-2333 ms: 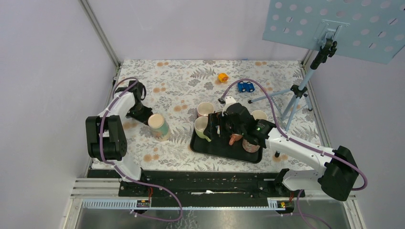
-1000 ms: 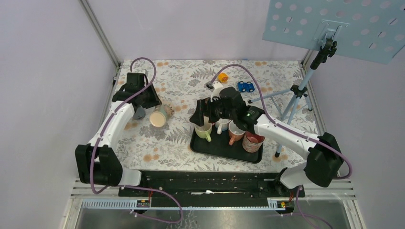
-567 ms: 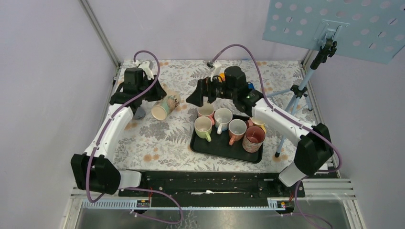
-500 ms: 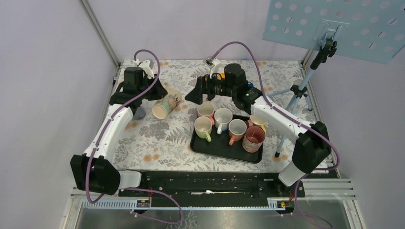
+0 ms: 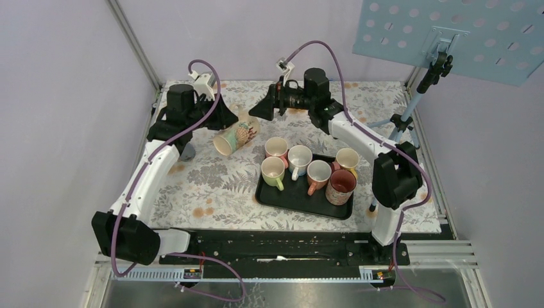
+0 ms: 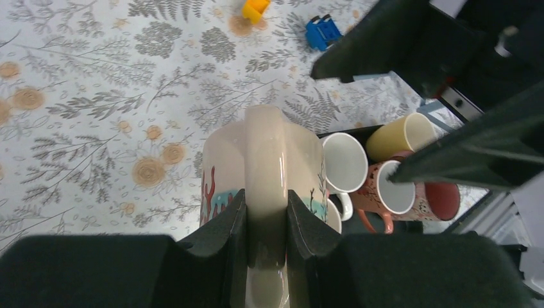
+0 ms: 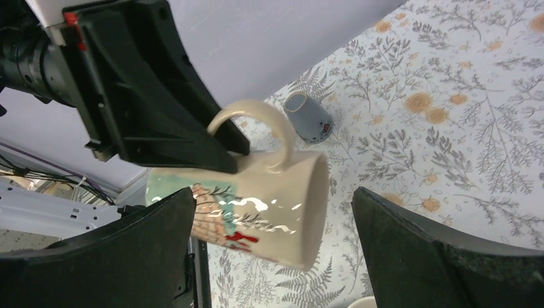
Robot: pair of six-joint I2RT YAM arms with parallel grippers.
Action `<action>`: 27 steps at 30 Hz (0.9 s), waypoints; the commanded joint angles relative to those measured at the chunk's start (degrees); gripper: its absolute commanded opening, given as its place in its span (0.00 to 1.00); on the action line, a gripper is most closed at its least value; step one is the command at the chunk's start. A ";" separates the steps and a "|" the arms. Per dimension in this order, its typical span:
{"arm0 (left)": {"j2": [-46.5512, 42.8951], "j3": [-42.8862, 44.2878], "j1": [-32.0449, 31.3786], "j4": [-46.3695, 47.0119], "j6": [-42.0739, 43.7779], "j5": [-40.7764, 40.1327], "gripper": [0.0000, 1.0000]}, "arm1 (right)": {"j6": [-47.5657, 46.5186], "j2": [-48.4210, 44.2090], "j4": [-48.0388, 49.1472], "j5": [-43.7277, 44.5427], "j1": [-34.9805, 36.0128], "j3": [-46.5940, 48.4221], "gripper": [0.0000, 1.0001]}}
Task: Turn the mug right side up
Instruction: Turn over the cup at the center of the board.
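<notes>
Left wrist view: we see the left gripper [image 6: 266,215] clamped narrowly on the handle [image 6: 264,141] of the patterned mug [image 6: 221,163]. The mug hangs on its side in the air above the floral table [image 6: 96,77], left of the black tray [image 5: 289,197] of cups [image 5: 319,172]. Right wrist view: we see the right gripper [image 7: 272,196] spread wide, gripping nothing, facing the mug's side.
</notes>
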 commanded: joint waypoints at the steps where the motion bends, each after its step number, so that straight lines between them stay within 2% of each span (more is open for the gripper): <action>1: -3.69 4.76 -0.96 8.67 0.05 6.50 0.00 | 1.14 1.63 6.31 -5.65 -1.41 4.65 1.00; 6: -3.82 4.94 -1.55 9.29 -0.09 9.14 0.00 | 1.15 3.72 6.89 -9.41 -1.66 7.02 0.97; 14: -4.02 5.23 -1.79 10.57 -1.03 11.85 0.00 | 3.46 5.82 9.63 -16.79 -1.59 8.87 0.80; 18: -4.00 5.24 -2.10 11.16 -1.38 13.26 0.00 | 4.57 6.33 11.33 -18.55 -1.58 8.84 0.78; 27: -3.52 6.22 -2.56 12.93 -2.22 18.02 0.00 | 13.80 6.99 23.02 -24.31 -1.60 7.75 0.71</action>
